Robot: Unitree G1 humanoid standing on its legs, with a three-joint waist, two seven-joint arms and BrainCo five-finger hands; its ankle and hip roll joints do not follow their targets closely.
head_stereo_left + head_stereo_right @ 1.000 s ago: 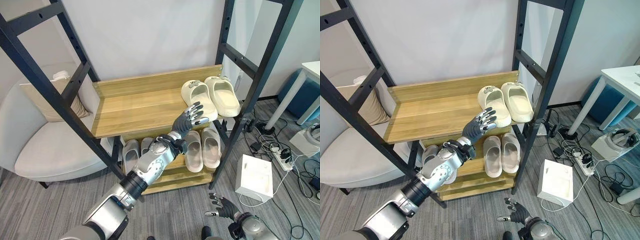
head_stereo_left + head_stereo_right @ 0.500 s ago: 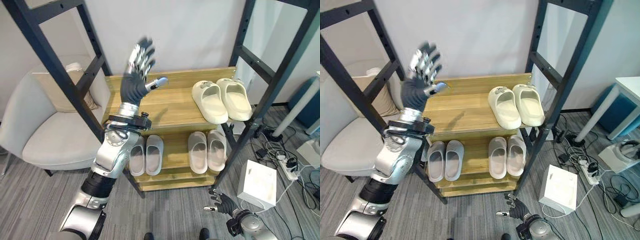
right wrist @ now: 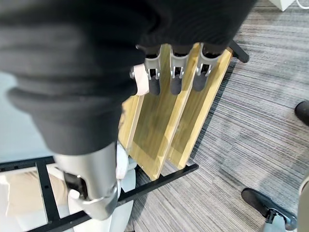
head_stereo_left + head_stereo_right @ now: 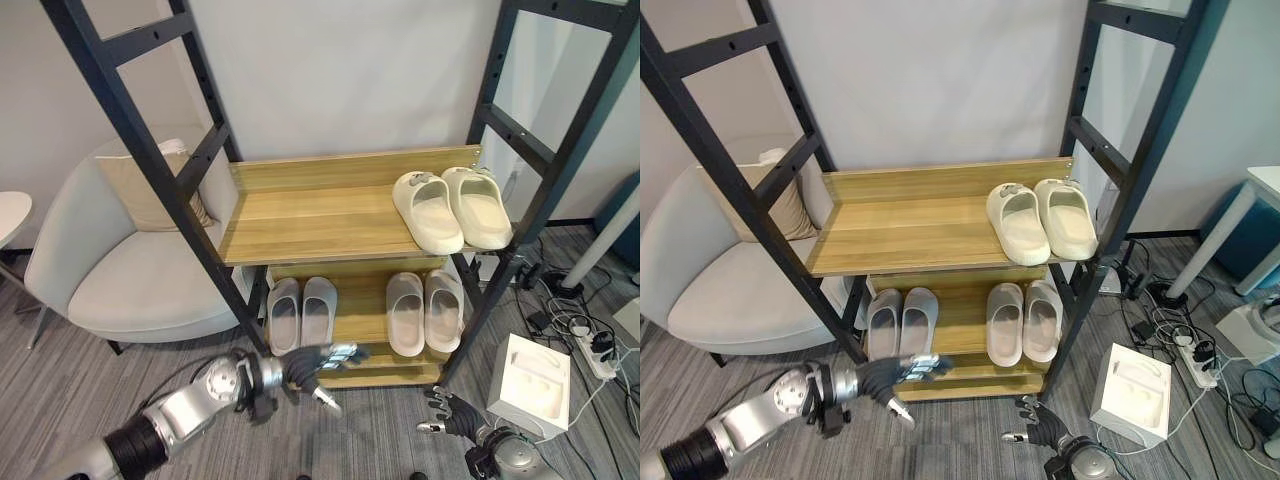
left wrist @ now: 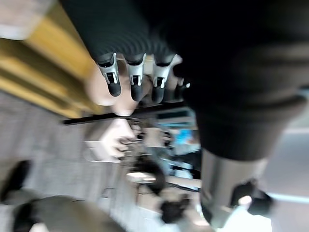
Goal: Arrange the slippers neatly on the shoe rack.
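Three pairs already lined up on the black-framed wooden shoe rack [image 4: 330, 215], each pair side by side and touching or nearly so. Cream foam slippers [image 4: 450, 207] parked at the far right end of the upper shelf, well above and beyond the left hand [image 4: 305, 366]. Pale grey slippers [image 4: 301, 312] on the lower shelf just past the left hand's fingertips; a beige pair [image 4: 424, 311] on the same shelf, up and ahead of the right hand [image 4: 446, 413]. Nothing loose visible on the grey carpet floor [image 4: 80, 385], so by the look of it little or nothing left to place; at most a slight straightening of the cream pair, which sits a touch skewed.

Long axes of all six running front to back across the shelves. Toes towards the white wall behind, open heels facing out to the rack's front edge, as far as can be judged from above. Cream pair angled slightly, heels drifting to the right.

Left hand low in front of the rack's bottom shelf, fingers relaxed and spread, thumb apart, holding nothing. Right hand low near the floor, by the rack's right front post, fingers loosely extended, likewise empty.
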